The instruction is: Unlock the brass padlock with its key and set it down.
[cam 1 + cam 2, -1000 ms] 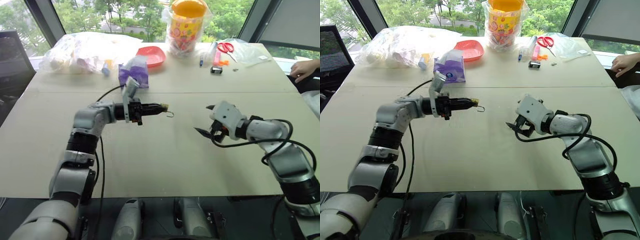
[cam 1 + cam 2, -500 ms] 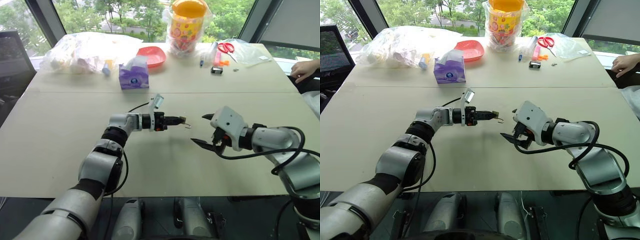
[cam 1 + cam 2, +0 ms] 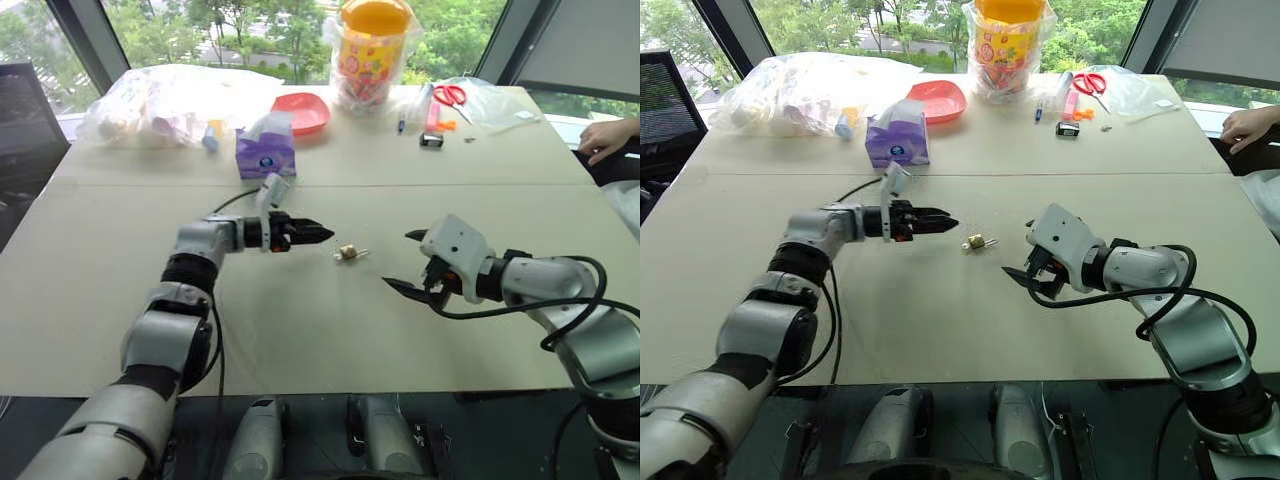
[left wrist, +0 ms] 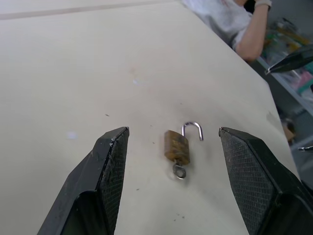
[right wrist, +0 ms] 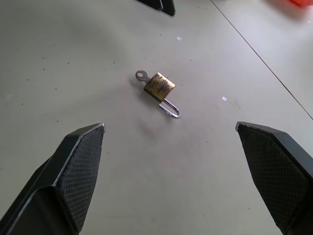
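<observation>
**Padlock released — open and lying on the table**

A second ago the left gripper [image 3: 318, 232] carried the padlock [image 4: 176, 145] pinched at its fingertips, above the table [image 3: 300, 330]. Now its 2 fingers are spread with nothing between them, and the padlock lies flat on the tabletop just beyond the tips, apart from both fingers in the left wrist view. So the drop-off has happened within the last half second or so, and the arm has drawn back toward its own side.

Where things sit: in the head views the padlock lies near the table's middle, at about 3 o'clock from the left gripper and at about 10 o'clock from the right gripper [image 3: 408, 262], between the 2 but touching neither. The shackle [image 4: 193, 129] is swung out, with 1 leg free of the brass body, so the lock reads as unlocked. The key [image 4: 179, 172] sticks out of the body's other end, its ring resting on the table.

The right gripper hangs with its fingers spread wide and empty — its wrist view looks straight down at the padlock, well clear of both fingers.

My judgement: with the shackle open and the padlock at rest on the table, both parts of the task look done. What is left, at most, is pulling the arms away. Nothing nearby threatens the padlock; the tissue box [image 3: 266, 152] and the clutter at 12 o'clock are well apart.
</observation>
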Robot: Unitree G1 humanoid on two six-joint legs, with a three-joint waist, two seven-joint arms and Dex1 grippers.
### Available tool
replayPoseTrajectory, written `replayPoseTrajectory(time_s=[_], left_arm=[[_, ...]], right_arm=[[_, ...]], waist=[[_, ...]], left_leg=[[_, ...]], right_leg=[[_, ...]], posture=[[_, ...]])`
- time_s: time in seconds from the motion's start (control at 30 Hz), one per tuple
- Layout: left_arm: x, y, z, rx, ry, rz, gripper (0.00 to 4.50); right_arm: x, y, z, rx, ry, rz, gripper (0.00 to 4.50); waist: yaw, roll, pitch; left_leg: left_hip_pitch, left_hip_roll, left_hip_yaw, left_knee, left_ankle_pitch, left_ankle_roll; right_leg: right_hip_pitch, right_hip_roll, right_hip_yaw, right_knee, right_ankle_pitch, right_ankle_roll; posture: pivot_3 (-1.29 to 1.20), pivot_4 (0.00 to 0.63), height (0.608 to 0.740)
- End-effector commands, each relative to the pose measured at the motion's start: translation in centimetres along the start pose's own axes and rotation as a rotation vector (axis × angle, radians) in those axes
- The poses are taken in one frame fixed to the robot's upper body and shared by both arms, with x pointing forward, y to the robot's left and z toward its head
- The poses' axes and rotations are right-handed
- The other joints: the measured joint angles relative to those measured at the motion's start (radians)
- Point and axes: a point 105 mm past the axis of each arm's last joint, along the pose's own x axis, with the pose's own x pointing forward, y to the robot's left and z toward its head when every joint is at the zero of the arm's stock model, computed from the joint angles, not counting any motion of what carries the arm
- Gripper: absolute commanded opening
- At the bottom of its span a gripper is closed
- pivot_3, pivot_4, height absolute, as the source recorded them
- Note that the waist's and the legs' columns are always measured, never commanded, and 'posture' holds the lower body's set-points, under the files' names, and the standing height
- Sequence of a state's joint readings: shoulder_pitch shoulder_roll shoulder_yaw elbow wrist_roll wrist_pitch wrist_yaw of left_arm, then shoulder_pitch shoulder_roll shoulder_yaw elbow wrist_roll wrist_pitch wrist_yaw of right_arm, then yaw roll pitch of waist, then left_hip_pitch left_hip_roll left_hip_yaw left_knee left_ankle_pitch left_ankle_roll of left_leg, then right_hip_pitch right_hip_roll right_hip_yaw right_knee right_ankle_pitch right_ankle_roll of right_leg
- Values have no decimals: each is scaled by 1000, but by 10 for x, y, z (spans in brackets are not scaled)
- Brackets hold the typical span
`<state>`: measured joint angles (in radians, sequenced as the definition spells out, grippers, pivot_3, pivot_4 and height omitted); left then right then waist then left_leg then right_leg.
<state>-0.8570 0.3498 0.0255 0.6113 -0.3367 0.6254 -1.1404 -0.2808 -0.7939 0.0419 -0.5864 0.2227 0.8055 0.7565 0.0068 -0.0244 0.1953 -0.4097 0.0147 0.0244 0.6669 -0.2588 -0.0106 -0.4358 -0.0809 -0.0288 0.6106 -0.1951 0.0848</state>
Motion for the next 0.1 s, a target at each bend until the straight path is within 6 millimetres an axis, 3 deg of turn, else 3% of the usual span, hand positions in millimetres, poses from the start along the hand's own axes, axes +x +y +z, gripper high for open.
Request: replayPoseTrajectory(time_s=[0.03, 0.1], left_arm=[[-21, -18, 22, 81, -89, 10, 3017], [-30, -23, 21, 109, -96, 51, 3017]], right_arm=[[-2, -8, 8, 23, -64, -47, 4500], [-1, -10, 8, 48, -83, -67, 4500]], waist=[[1, 0, 0], [2, 0, 0]], left_leg=[[0, 0, 0, 0, 0, 0], [0, 0, 0, 0, 0, 0]], right_leg=[[0, 0, 0, 0, 0, 0], [0, -1, 1, 0, 0, 0]], posture=[[0, 150, 740], [0, 150, 740]])
